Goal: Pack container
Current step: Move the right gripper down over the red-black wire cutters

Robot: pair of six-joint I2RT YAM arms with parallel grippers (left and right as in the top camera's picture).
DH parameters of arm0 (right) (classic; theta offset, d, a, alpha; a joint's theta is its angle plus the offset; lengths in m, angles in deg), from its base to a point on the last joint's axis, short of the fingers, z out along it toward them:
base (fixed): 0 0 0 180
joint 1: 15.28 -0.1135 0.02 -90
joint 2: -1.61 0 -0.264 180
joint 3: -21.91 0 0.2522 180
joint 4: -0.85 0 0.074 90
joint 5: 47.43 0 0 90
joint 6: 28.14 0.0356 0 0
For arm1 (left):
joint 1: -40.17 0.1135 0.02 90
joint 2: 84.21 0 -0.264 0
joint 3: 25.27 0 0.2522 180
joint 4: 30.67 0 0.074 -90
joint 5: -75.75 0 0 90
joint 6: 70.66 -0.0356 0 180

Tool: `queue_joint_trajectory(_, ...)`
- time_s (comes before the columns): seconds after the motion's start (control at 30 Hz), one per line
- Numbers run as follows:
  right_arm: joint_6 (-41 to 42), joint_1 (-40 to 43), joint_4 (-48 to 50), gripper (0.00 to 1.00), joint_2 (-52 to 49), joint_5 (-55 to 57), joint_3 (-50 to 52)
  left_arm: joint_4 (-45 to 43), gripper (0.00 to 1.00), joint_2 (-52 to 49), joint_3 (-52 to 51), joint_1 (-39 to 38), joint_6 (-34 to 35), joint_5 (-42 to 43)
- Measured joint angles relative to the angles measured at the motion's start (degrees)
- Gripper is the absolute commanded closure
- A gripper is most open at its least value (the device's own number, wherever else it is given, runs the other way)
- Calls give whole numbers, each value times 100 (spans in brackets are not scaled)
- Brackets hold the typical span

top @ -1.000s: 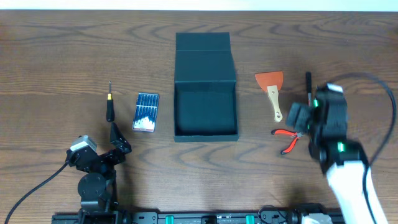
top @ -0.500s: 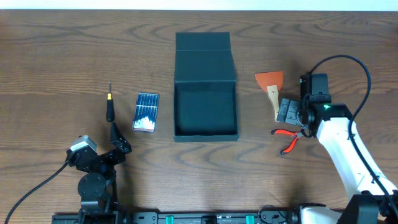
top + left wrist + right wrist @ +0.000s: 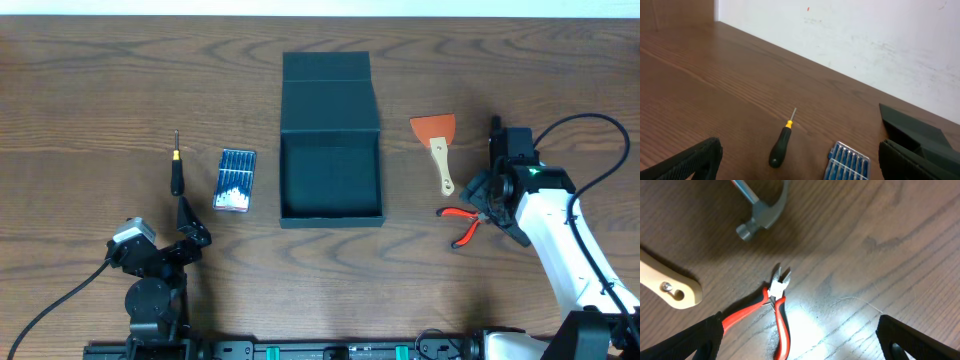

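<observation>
Evidently the packing has barely begun: the container (image 3: 330,217), a dark teal box, sits mid-way across the wooden table (image 3: 80,100) with its flap lid (image 3: 329,95) laid back toward the far edge and nothing visible inside. Everything that might go into it lies outside. To its left are a black-handled screwdriver (image 3: 177,172) and, between that and the box, a small blue case of bits (image 3: 235,180). To its right are an orange-bladed scraper (image 3: 436,145) with a pale handle, red-handled pliers (image 3: 463,222) nearer the front edge, and a hammer (image 3: 765,212) whose head shows in the right wrist view just beyond the plier tips. The step in hand looks like the first pick, with the pliers the likely choice, since the right gripper (image 3: 496,205) hovers directly above them. The next move probably calls for a straight descent with a finger on either side of the red handles. The fingers would close near the pivot, where the handles run close together, before a lift and a carry leftward over the box wall. The left gripper (image 3: 190,228) sits low by its base near the front edge, aimed toward the screwdriver and bit case, its jaws spread wide and holding nothing. The right arm reaches forward from the front right corner with its wrist bent downward, its jaws likewise fully apart and empty, and its own camera shows the pliers lying between the fingers.
</observation>
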Motion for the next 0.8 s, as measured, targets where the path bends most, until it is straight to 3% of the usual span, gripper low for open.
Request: queue_joint_trajectory(0.8,-157,-673,1274,1,334,-275,1751,2,1,0,0,0,0,0)
